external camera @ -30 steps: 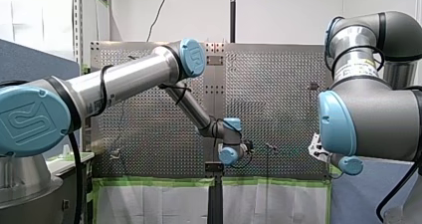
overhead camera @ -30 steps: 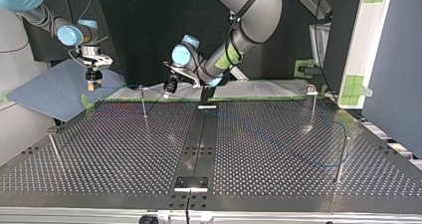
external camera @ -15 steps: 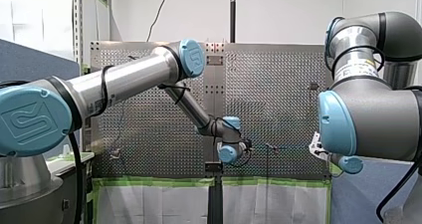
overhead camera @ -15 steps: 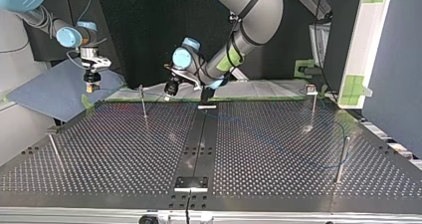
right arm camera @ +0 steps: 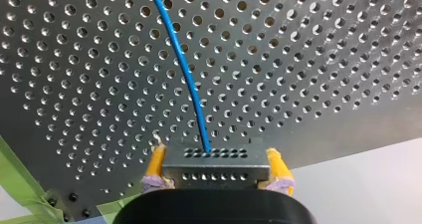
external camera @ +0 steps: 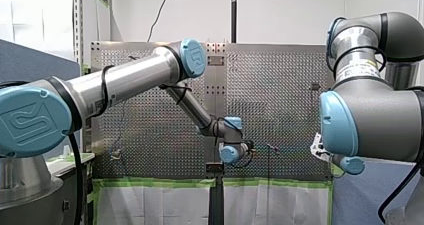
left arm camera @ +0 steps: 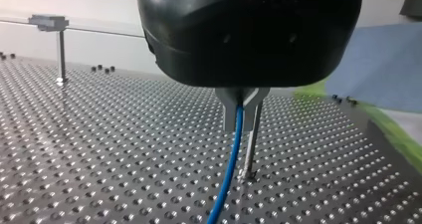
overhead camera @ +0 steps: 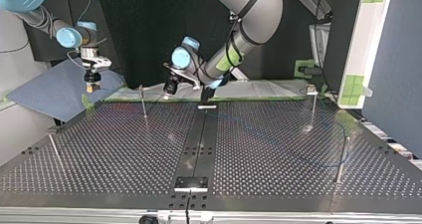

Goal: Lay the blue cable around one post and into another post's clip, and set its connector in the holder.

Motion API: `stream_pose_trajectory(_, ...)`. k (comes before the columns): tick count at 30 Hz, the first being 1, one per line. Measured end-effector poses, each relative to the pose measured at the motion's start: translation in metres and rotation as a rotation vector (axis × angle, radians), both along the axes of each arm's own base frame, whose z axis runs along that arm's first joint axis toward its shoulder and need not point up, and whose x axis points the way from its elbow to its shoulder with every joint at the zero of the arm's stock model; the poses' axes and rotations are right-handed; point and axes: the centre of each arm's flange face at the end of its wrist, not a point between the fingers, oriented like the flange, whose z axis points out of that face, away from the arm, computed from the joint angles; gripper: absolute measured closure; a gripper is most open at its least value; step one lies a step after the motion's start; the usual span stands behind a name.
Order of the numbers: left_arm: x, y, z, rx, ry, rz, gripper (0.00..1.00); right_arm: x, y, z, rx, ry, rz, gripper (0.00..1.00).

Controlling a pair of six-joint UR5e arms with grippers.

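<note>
With left jaws clamped on cable (left arm camera: 229,169) beside post (left arm camera: 251,144) and right jaws clamped on connector (right arm camera: 215,167), could jerk connector loose if drawn taut

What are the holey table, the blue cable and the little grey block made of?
Table: looks like bare metal; it is silvery and glints in the light. Blue cable: probably a plastic coat, smooth and bending in a soft curve; its inside does not show. Connector, the grey block: matt grey, metal or plastic, I cannot tell.
</note>
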Motion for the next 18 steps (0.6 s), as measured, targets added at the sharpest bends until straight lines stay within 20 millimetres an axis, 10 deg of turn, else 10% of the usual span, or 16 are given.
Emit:
stream_pose_trajectory(2,-0.003,-0.001,-0.001,0.017,0.000,-0.005,0.75,0.001,0.000,0.000,0.001,0.002,0.002,1.00)
stream_pose_trajectory(4,-0.005,-0.003,-0.001,0.027,-0.002,-0.010,0.46,0.002,0.001,-0.001,0.003,0.003,0.004,1.00)
stream_pose_trajectory(10,-0.013,-0.009,-0.001,0.059,-0.018,-0.024,0.06,0.004,0.002,-0.003,0.007,0.003,0.009,1.00)
stream_pose_trajectory(18,-0.031,-0.022,-0.004,0.100,-0.012,-0.088,0.00,0.007,0.003,-0.004,0.012,0.003,0.012,1.00)
